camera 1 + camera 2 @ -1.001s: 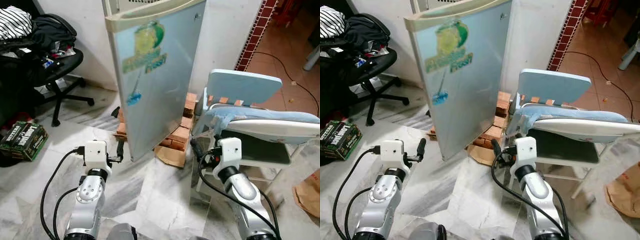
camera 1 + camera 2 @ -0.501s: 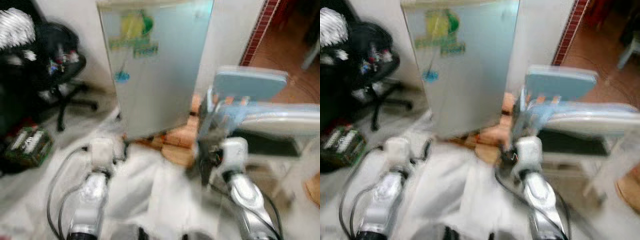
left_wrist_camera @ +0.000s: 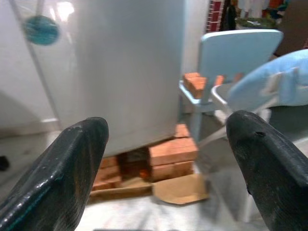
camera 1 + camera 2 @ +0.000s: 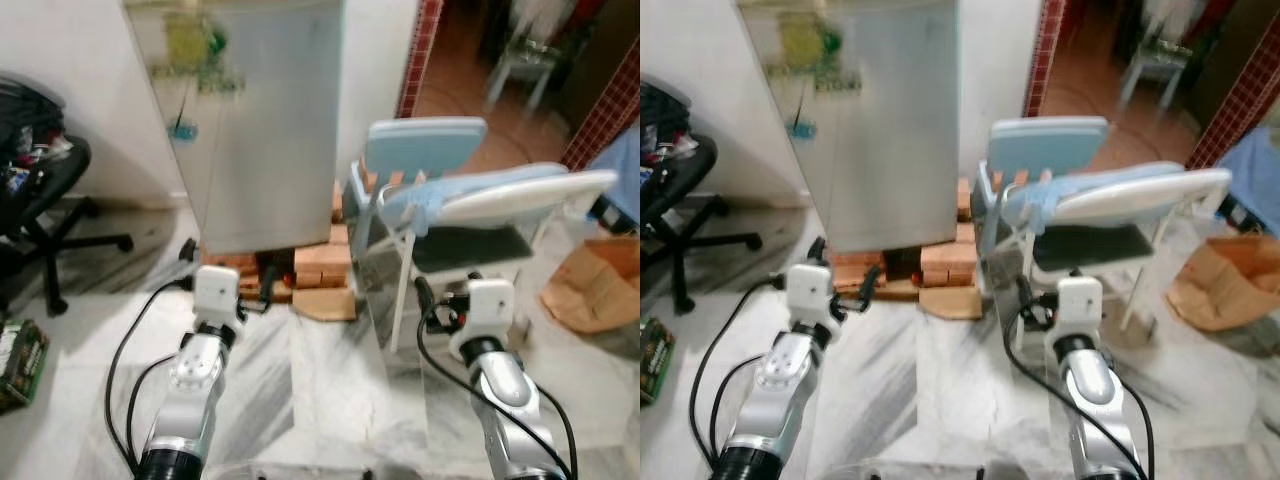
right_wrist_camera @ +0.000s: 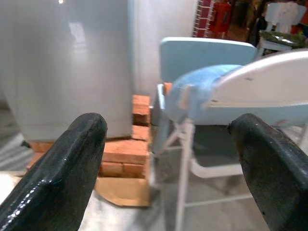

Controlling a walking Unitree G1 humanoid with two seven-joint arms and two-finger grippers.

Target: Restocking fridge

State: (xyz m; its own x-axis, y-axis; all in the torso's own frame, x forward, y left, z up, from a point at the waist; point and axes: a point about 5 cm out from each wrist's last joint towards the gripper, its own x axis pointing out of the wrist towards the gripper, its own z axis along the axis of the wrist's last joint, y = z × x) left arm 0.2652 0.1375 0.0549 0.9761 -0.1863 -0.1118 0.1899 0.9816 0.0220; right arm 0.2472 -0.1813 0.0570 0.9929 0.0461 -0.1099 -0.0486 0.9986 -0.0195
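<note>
2 end effectors, left (image 3: 163, 159) and right (image 5: 168, 159), hang with fingers apart before the closed fridge (image 4: 260, 120), which stands on bricks (image 4: 310, 270) beside a blue chair (image 4: 440, 190).

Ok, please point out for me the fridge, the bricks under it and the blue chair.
fridge (image 4: 265, 130): left eye view, middle of its grey front.
bricks (image 4: 322, 265): left eye view, the stack at the fridge's lower right corner.
blue chair (image 4: 425, 147): left eye view, middle of its backrest.
</note>
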